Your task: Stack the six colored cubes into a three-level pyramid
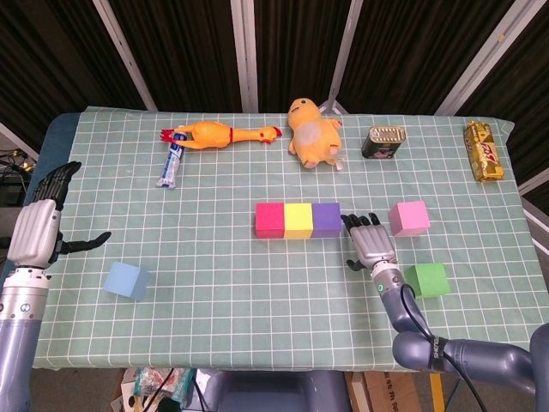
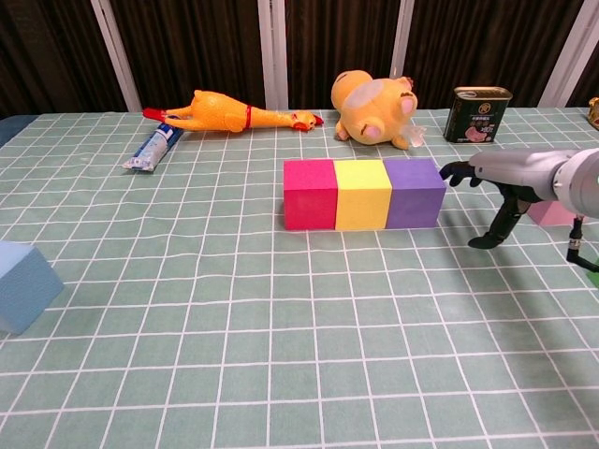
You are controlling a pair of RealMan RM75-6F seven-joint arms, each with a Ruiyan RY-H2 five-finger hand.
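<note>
Three cubes stand touching in a row at mid-table: magenta (image 1: 268,220) (image 2: 310,194), yellow (image 1: 298,220) (image 2: 362,194) and purple (image 1: 326,219) (image 2: 415,193). My right hand (image 1: 371,242) (image 2: 505,182) hovers just right of the purple cube, holding nothing. Its fingers stretch toward the cube's right face and its thumb points down at the cloth. I cannot tell whether the fingers touch the cube. A pink cube (image 1: 409,218) (image 2: 552,213) sits right of that hand, and a green cube (image 1: 426,280) lies nearer the front. The blue cube (image 1: 127,280) (image 2: 23,285) is front left. My left hand (image 1: 39,225) is empty with fingers spread at the table's left edge.
Along the back lie a rubber chicken (image 1: 221,135), a toothpaste tube (image 1: 171,163), a yellow plush toy (image 1: 313,130), a tin can (image 1: 383,142) and a gold snack bar (image 1: 483,150). The green checked tablecloth (image 1: 257,300) covers the table.
</note>
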